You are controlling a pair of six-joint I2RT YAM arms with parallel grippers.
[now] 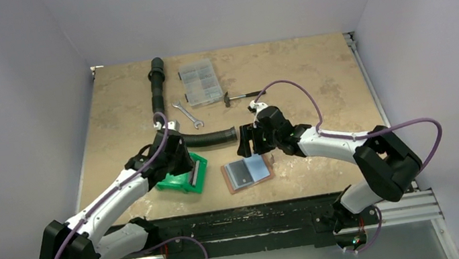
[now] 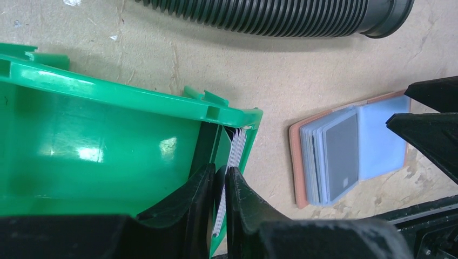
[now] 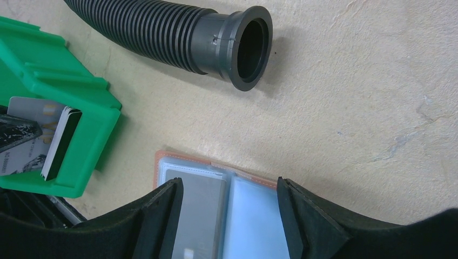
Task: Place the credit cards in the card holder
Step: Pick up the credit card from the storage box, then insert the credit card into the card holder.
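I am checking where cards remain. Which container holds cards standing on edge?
The green plastic bin: white credit cards stand upright at its end, pinched by the left hand. The open reddish-brown folding card holder keeps its grey cards lying flat.

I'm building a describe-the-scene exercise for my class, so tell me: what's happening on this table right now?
The left gripper is down in the green bin, pinching one credit card from the stack standing at its end. The right gripper hangs open just above the card holder, which lies opened flat beside the bin. The card is not yet out.
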